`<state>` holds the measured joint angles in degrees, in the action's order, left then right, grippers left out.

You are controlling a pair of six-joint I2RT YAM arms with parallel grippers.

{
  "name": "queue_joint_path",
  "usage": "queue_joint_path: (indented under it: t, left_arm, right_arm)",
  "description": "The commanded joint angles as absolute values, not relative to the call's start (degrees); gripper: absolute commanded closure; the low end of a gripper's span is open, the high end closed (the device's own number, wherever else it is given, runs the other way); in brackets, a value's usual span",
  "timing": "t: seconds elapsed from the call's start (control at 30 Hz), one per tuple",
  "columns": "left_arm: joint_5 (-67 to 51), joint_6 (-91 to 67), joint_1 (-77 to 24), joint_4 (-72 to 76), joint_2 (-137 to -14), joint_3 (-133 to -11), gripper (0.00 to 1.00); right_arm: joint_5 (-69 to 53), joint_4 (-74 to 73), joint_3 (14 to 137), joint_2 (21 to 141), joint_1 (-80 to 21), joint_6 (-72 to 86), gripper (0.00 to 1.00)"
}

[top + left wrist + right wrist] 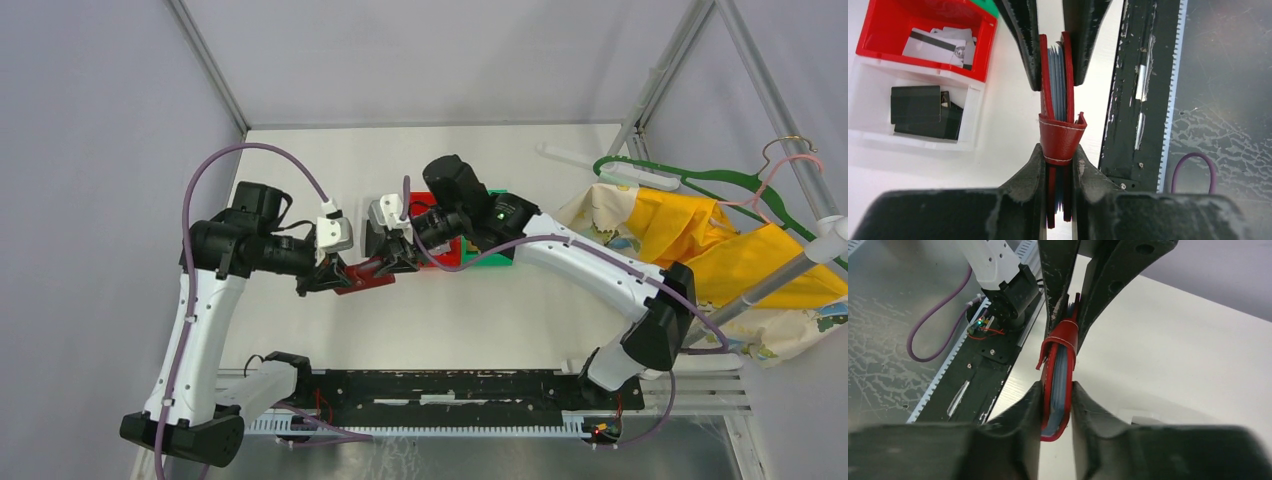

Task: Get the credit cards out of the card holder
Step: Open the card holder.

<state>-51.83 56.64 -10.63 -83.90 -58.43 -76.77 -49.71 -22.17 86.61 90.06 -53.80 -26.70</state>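
The red card holder point(365, 272) hangs in the air between my two grippers, folded, with pale blue-grey leaves between its covers. My left gripper point(1058, 190) is shut on one end of the card holder point(1060, 137). My right gripper point(1057, 410) is shut on the other end of the card holder point(1063, 340). The strap is wrapped round its middle. No card inside it can be told from the leaves. Cards point(935, 45), one pale with a dark stripe, lie in the red bin point(878, 20). In the top view my left gripper point(328, 276) and right gripper point(398, 256) face each other.
A white bin point(868, 75) beside the red one holds black wallets point(918, 107). A green bin point(490, 258) sits behind my right arm. A yellow cloth point(700, 230) and hangers point(690, 182) lie at the right. A black rail point(450, 385) runs along the near edge.
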Motion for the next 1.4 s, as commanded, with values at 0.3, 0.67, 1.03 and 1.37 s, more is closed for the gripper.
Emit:
queue_joint_path:
  t: [0.3, 0.67, 1.03, 1.37]
  left_arm:
    - [-54.94, 52.21, -10.99, -77.49, -53.36, -78.72, 0.07]
    - [-64.61, 35.86, -10.99, -64.36, -49.82, -76.38, 0.25]
    - [-68.00, 21.76, -10.99, -54.41, -49.84, -75.13, 0.67]
    - [-70.74, 15.21, -10.99, -51.02, -50.23, -75.15, 0.68]
  right_arm:
    - [-50.37, 6.16, 79.29, 84.89, -48.08, -0.90, 1.00]
    - [-54.89, 59.06, 57.94, 79.06, -44.29, 39.27, 1.00]
    - [-51.23, 59.88, 55.73, 78.67, -44.62, 39.16, 1.00]
    - [-46.61, 53.97, 54.84, 77.59, -45.08, 33.54, 0.98]
